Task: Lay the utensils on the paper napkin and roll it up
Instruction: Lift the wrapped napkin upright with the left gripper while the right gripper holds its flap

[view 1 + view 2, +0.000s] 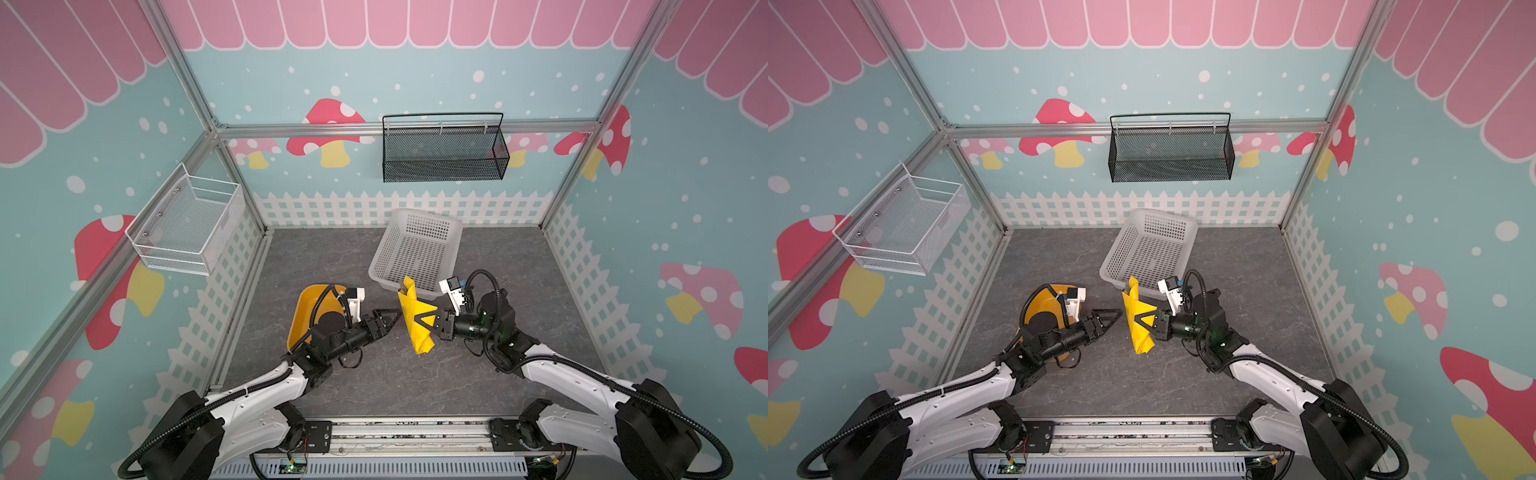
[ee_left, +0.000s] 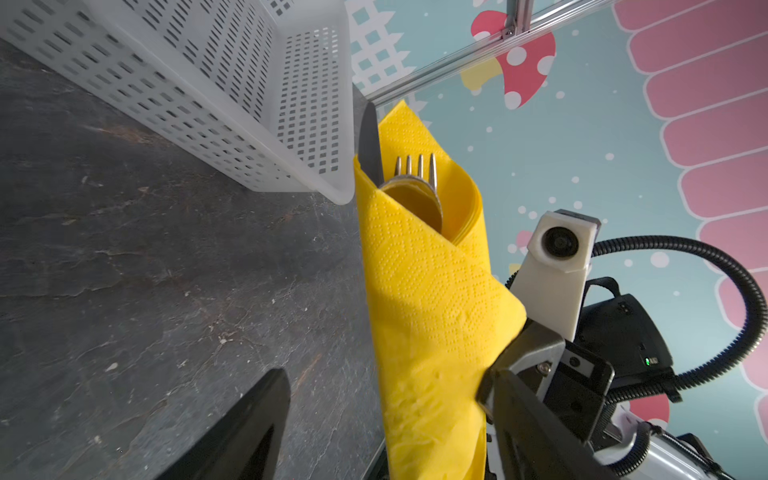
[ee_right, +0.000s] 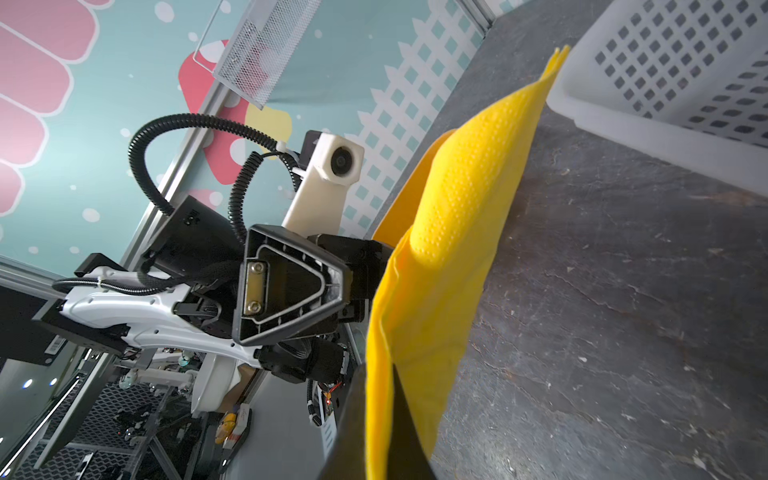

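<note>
Yellow paper napkin [image 1: 411,303] clamped in your right gripper [image 1: 420,321]; left gripper [image 1: 394,319] jaws apart; basket [image 1: 384,253] at 12 o'clock; left wrist view reveals 3 utensils [image 2: 415,170].

Both top views are evenly, softly lit, apparently from overhead, and wide-angle perspective stretches the walls [image 1: 83,208] toward the edges. The grey tabletop [image 1: 374,386] carries only faint, soft shadows. In the left wrist view the paper napkin [image 2: 428,291] is bright and crisp, its embossing legible, while the white basket [image 2: 187,83] smears slightly; the right wrist view is dim beyond the enclosure.
</note>
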Robot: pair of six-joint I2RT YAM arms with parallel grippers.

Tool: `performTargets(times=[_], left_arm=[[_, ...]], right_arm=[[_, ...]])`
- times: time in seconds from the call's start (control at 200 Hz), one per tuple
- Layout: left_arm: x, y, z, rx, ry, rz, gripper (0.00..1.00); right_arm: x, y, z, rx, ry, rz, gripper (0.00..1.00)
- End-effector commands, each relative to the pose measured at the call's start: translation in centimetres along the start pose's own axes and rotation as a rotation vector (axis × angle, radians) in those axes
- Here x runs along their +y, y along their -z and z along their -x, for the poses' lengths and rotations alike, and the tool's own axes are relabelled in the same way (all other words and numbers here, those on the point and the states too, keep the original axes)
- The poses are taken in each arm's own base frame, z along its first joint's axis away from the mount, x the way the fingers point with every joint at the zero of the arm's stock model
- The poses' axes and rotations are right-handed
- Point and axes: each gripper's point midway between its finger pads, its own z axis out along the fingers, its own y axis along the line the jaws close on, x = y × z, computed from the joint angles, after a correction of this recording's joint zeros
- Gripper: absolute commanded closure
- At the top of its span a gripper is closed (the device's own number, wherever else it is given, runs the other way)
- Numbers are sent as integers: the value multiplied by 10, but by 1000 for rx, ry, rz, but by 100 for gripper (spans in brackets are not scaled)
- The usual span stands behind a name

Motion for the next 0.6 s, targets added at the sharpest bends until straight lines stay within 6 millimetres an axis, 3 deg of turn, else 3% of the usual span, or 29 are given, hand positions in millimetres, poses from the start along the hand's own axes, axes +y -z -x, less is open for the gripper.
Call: performTargets(times=[0.0, 0.4, 0.595], left_arm=[[-25, 1, 5, -1, -8, -112, 20], [-74, -4, 11, 33, -24, -331, 18], [-78, -8, 11, 50, -11, -356, 18]], right_arm=[[34, 4, 26, -53, 73, 94, 100], [72, 12, 42, -83, 109, 210, 100], [87, 16, 49, -93, 125, 250, 100]])
